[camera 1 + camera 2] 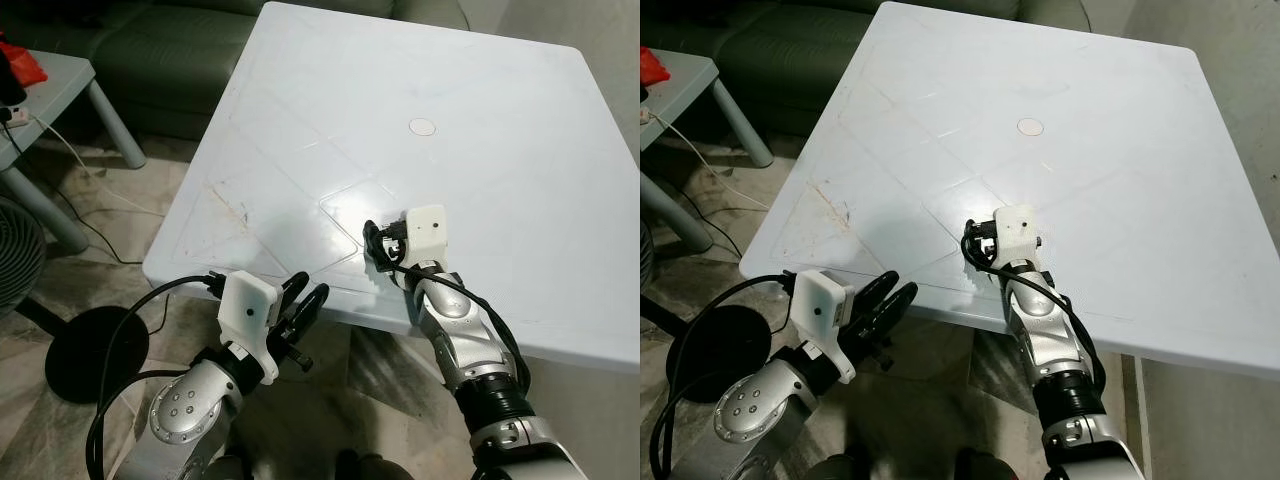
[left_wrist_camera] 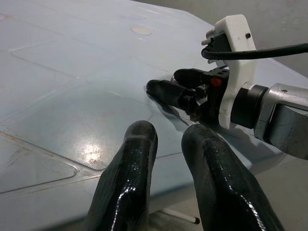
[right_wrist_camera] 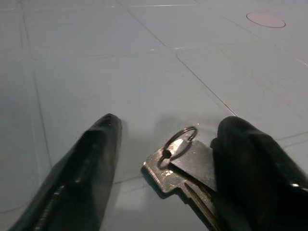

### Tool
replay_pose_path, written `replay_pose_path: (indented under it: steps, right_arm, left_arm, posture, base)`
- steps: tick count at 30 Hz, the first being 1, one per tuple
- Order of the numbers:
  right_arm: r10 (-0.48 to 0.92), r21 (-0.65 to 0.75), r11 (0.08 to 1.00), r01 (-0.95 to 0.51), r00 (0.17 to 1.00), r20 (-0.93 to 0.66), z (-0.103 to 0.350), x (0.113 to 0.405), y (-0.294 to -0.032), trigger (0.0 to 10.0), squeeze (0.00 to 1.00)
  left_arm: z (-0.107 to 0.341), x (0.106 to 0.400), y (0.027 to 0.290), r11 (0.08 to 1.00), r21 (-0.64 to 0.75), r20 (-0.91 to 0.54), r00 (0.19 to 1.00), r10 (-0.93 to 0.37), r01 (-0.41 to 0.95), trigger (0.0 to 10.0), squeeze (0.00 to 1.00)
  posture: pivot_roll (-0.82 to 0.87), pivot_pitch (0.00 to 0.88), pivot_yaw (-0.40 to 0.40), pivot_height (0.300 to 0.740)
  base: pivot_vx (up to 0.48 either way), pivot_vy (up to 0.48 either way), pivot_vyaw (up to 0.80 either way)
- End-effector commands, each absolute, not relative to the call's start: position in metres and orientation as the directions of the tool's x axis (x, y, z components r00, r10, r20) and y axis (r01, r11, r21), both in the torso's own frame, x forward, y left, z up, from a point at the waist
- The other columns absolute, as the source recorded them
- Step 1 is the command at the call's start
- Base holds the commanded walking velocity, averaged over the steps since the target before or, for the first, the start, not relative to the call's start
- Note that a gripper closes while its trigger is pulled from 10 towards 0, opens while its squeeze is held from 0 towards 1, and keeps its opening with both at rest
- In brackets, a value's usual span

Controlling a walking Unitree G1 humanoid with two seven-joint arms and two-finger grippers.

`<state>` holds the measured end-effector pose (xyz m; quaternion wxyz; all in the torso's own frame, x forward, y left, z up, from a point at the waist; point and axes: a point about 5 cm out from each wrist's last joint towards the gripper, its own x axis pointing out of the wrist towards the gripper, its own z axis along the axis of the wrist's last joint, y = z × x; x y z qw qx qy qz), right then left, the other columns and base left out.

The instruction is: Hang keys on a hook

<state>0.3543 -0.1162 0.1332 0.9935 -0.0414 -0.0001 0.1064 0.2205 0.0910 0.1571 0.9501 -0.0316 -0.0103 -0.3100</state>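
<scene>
A small bunch of keys (image 3: 185, 163) on a ring lies flat on the white table (image 1: 330, 110), close to its front edge. My right gripper (image 3: 172, 126) rests low over the table, open, one finger on each side of the keys. The keys touch one finger (image 3: 255, 163); the other finger (image 3: 82, 168) is well apart from them. From the head, this gripper (image 1: 373, 240) hides the keys. My left gripper (image 1: 305, 298) hangs just above the table's front edge, pointing at the right gripper. Its fingers (image 2: 130, 178) stand a little apart with nothing between them.
A round white cap (image 1: 423, 126) marks the table's middle. A green sofa (image 1: 170, 50) stands behind on the left. To the far left are a grey side table (image 1: 60, 90), a white cable on the floor, and a fan with a black round base (image 1: 95, 350).
</scene>
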Motion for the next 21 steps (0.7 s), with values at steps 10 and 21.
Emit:
replay_pose_path:
  steps: [10,21]
  right_arm:
    - [0.21,-0.097,0.973,-0.209,0.978,-0.001,0.1273,0.3506,-0.1219,9.1,0.0]
    - [0.246,-0.056,0.968,-0.244,0.969,0.034,0.1282,0.3443,-0.1309,10.0,0.0]
  left_arm:
    - [0.1583,0.2168,0.0884,0.794,-0.057,0.032,0.796,-0.605,0.605,10.0,0.0]
    - [0.1586,0.218,0.0881,0.79,-0.056,0.033,0.792,-0.61,0.611,10.0,0.0]
  posture:
    - [0.08,0.245,-0.047,0.74]
    - [0.07,0.246,-0.042,0.74]
  base:
    - [0.0,0.0,0.0]
    - [0.0,0.0,0.0]
